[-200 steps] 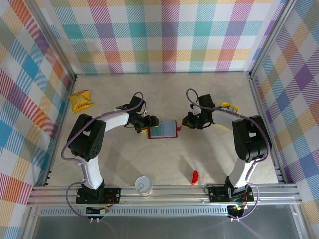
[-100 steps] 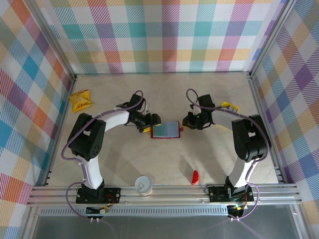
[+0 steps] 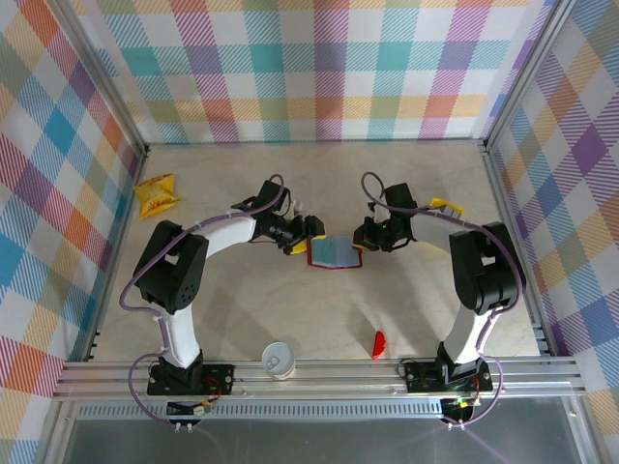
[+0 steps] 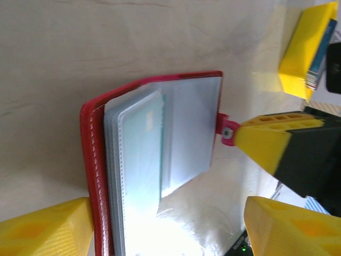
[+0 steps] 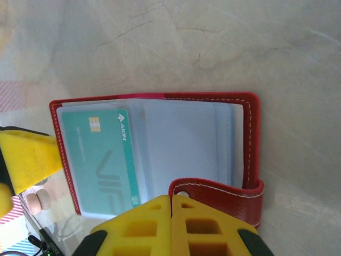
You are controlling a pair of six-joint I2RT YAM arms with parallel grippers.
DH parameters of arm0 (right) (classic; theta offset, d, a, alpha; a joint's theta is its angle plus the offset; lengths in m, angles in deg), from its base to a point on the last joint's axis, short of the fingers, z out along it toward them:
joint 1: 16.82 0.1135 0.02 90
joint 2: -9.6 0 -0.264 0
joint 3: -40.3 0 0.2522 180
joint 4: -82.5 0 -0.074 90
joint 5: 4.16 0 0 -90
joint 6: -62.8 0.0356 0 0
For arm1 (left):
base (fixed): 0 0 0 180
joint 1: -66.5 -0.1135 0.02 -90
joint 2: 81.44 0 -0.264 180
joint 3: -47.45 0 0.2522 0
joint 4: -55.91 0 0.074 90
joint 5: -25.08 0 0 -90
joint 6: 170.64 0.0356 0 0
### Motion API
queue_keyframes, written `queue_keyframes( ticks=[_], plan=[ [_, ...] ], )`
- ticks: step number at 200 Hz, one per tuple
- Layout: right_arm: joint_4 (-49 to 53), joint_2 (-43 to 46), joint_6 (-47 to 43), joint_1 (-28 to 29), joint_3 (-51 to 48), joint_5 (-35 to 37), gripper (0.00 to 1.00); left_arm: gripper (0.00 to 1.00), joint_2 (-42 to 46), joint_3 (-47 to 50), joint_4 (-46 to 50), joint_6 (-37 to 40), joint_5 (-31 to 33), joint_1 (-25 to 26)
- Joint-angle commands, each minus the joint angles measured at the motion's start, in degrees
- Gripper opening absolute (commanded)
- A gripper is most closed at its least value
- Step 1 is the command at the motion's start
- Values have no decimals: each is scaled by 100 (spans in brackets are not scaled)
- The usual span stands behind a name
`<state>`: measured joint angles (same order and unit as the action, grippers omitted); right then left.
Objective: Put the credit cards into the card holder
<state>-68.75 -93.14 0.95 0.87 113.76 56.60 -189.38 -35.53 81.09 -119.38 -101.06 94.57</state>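
- Crinkled yellow snack packet [image 3: 157,195]: lies flat near the left edge of the counter [image 3: 242,309], in its far half.
- Paper cup [image 3: 278,359]: stands upright at the near edge, left of centre.
- Left gripper [image 3: 302,238]: low over the middle of the counter with its jaws spread wide. In the left wrist view one yellow finger [image 4: 45,229] rests against the red spine edge of the card holder, and the other finger stands apart from it.
- Card holder [image 3: 334,253]: lies open with its left half tilted up at the centre of the counter, between the two grippers, grey-blue sleeves facing up. A teal card [image 5: 98,160] sits inside one clear sleeve on its left half.
- Right gripper [image 3: 364,235]: fingers pressed fully together on the holder's clasp tab [image 4: 226,129].
- Small red curved piece [image 3: 378,343]: lies near the near edge, right of centre.
- Credit cards [image 3: 445,205]: yellow stack near the right edge in the far half, well apart from the holder.
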Motion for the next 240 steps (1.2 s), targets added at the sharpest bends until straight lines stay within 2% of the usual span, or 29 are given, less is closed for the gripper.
queue_keyframes(
  ticks=[1, 77, 141, 240],
  plan=[
    [-235, -88, 66, 19, 42, -252, 0, 73, 126, -219, -399, -331, -262, 174],
    [-778, -141, 311, 19, -71, -750, 0, 73, 73, -593, -623, -656, -209, 522],
    [-243, 148, 223, -159, -192, -248, 0, 73, -309, -582, -685, -616, -141, 675],
    [15, 351, 127, -349, -283, -210, 0, 72, -1010, -1068, -1049, -705, -131, 839]
  ],
)
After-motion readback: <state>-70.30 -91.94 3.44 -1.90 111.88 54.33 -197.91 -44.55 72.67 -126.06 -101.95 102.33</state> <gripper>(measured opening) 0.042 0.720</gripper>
